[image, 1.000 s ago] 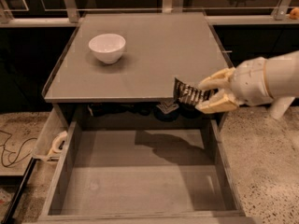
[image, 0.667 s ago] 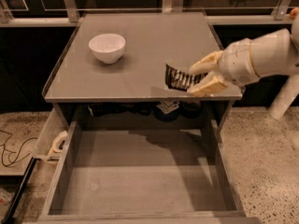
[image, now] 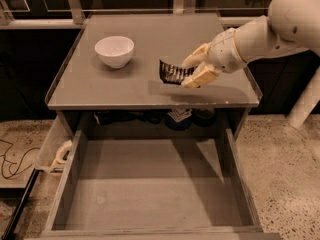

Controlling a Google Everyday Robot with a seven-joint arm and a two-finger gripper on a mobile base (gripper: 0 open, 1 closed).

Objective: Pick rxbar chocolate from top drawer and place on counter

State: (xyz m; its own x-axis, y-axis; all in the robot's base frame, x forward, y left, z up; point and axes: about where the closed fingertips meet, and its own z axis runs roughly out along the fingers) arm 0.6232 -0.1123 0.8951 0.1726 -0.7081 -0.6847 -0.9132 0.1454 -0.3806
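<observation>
My gripper (image: 192, 72) reaches in from the right over the grey counter (image: 100, 91) and is shut on the rxbar chocolate (image: 172, 72), a small black wrapper with white lettering. The bar sticks out to the left of the fingers (image: 196, 57) and hangs a little above the counter's right middle, its shadow just below it. The top drawer (image: 150, 184) stands pulled open below the counter's front edge, with a bare grey floor.
A white bowl (image: 114, 51) stands on the counter's left half. Dark round rolls (image: 175, 118) lie on the shelf under the counter. A narrow pale side tray (image: 55, 149) with a tape roll hangs at the drawer's left. Speckled stone floor (image: 285, 174) lies to the right.
My gripper has carried the bar back and to the left, from beside the counter's front right corner to over the counter surface.
</observation>
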